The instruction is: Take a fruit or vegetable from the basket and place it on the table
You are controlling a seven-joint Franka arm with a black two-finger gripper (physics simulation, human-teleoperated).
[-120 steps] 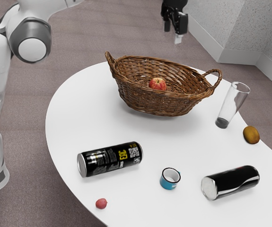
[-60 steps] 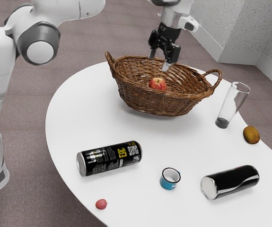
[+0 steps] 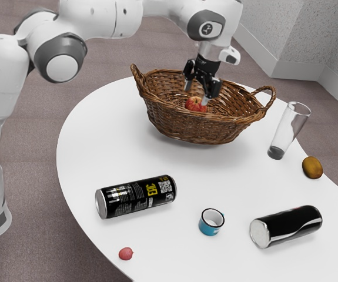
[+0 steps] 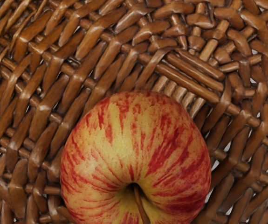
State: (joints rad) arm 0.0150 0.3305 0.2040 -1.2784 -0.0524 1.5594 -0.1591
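Well, your gripper (image 3: 196, 97) has its fingers spread apart just above the red apple (image 3: 193, 106), inside the basket's (image 3: 186, 126) top edge.

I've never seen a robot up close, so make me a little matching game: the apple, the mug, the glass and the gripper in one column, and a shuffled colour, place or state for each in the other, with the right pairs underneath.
Column one
1. Apple
2. Mug
3. Glass
4. Gripper

Column two
A. See-through
B. Open, its two fingers apart
C. Inside the basket
D. Blue on the outside

Right pairs: 1-C, 2-D, 3-A, 4-B
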